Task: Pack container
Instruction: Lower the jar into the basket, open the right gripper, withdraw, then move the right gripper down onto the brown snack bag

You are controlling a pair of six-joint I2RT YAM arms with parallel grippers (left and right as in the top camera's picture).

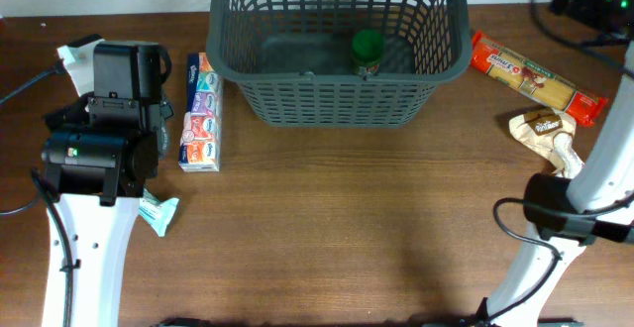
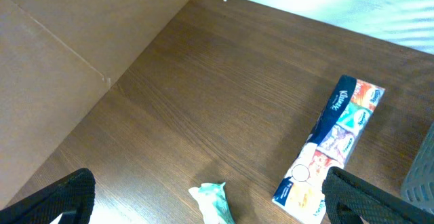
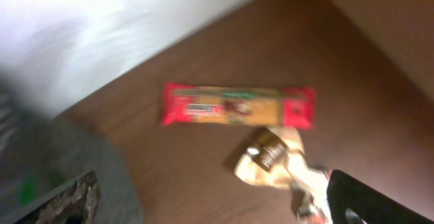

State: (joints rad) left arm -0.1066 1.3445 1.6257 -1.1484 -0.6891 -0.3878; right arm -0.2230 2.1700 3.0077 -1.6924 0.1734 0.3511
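Dark grey plastic container (image 1: 337, 99) is sitting far-centre, both the left gripper (image 2: 215, 203) and right gripper (image 3: 220, 207) are hanging wide and empty, and a grab at the crumpled pouch (image 1: 545, 134) on the right may be risking snagging the red packet (image 1: 535, 77) lying just beside it.

We see a dark grey lattice container (image 1: 337, 99), a green lid (image 1: 368, 43), a blue multicoloured tissue pack (image 1: 201, 114) — and a red-and-yellow packet (image 1: 535, 77).

There is 1 basket (image 1: 337, 99) and 1 green-capped jar (image 1: 368, 48). Also 1 tissue pack (image 1: 201, 114), 1 teal sachet (image 1: 158, 211), 1 red packet (image 1: 535, 77), 1 beige pouch (image 1: 545, 134).
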